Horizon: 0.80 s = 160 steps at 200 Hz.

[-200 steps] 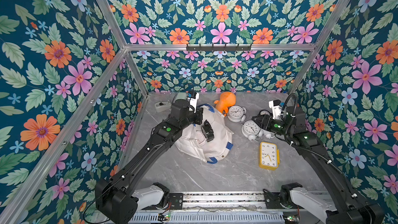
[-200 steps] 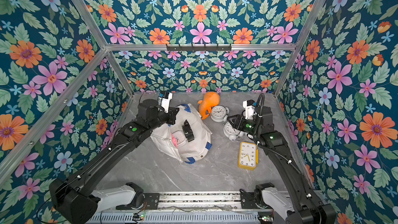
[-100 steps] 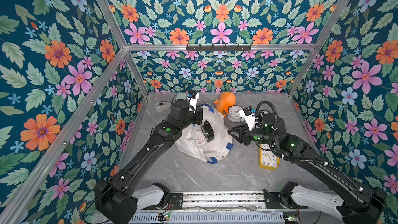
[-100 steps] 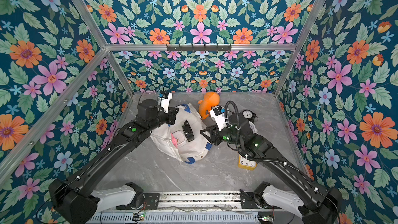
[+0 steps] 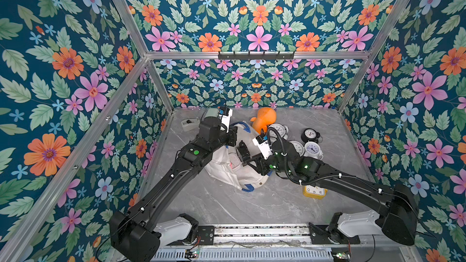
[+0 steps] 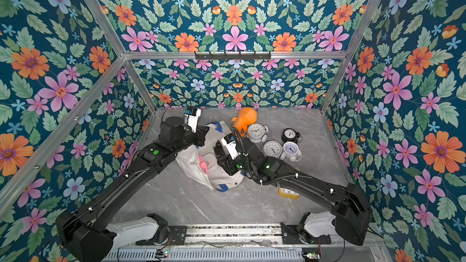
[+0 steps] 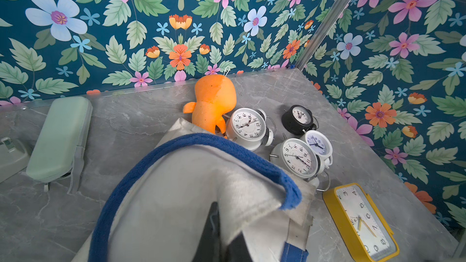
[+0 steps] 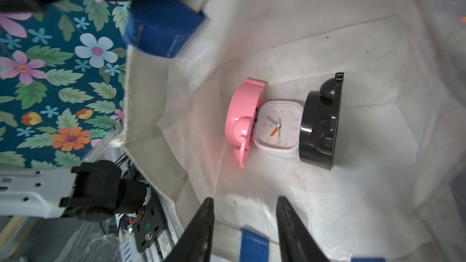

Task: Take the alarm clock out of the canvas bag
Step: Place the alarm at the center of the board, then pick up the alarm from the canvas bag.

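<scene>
Alarm clock (image 8: 278,128), the white square one, sits deep in the canvas bag (image 8: 327,34), wedged between a pink clock (image 8: 243,122) and a black clock (image 8: 320,127). Left gripper (image 7: 222,235) is pinched shut on the bag's rim, lifting it so the mouth gapes. Right gripper (image 8: 244,200) hovers at the mouth, jaws partly spread, empty, lined up on the trio. Loose clocks (image 7: 248,127) lie outside, just beside the bag.

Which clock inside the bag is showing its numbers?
The white square clock in the middle, with orange numbers. The pink clock and the black clock on either side show no dial.
</scene>
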### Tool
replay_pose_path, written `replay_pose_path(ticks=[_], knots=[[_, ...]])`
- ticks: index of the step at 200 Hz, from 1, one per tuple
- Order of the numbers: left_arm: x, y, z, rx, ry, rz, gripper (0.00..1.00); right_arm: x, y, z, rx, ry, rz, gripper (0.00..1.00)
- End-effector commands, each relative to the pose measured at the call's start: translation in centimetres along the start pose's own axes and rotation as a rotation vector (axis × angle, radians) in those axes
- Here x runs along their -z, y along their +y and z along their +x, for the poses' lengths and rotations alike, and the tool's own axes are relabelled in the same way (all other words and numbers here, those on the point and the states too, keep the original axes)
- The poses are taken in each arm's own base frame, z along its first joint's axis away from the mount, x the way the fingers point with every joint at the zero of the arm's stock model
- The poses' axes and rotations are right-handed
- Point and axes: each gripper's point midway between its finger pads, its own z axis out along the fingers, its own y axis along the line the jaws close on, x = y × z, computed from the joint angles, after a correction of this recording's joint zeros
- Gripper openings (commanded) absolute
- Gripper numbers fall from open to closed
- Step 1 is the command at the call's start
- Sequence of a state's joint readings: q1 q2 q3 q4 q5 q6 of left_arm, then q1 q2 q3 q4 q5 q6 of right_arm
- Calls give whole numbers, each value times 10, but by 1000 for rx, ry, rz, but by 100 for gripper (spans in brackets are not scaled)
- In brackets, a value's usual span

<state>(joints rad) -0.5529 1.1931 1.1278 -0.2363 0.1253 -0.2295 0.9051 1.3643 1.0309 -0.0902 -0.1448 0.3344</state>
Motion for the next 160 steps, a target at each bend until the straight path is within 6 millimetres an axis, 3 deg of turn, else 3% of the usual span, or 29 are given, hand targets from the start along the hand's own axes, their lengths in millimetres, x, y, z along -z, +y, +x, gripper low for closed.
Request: replay_pose_path(ticks=[1,50,109,145,148,160], knots=[[4,-4,-15,5,-58,15,0,-8,-7,-15,3,-54,51,42],[6,-4,-16,5,-64,18,0,-30,-39,-11,-43,-8,225,42],[6,-10,-20,14,-67,44,0,-50,-60,-10,-46,7,334,43],[7,-14,-22,20,-70,65,0,-56,-64,-10,-37,31,359,43],[7,-14,-22,19,-69,68,0,-65,-69,0,-37,62,372,43],[8,-15,-22,20,-70,75,0,-67,-72,0,-36,64,387,43]])
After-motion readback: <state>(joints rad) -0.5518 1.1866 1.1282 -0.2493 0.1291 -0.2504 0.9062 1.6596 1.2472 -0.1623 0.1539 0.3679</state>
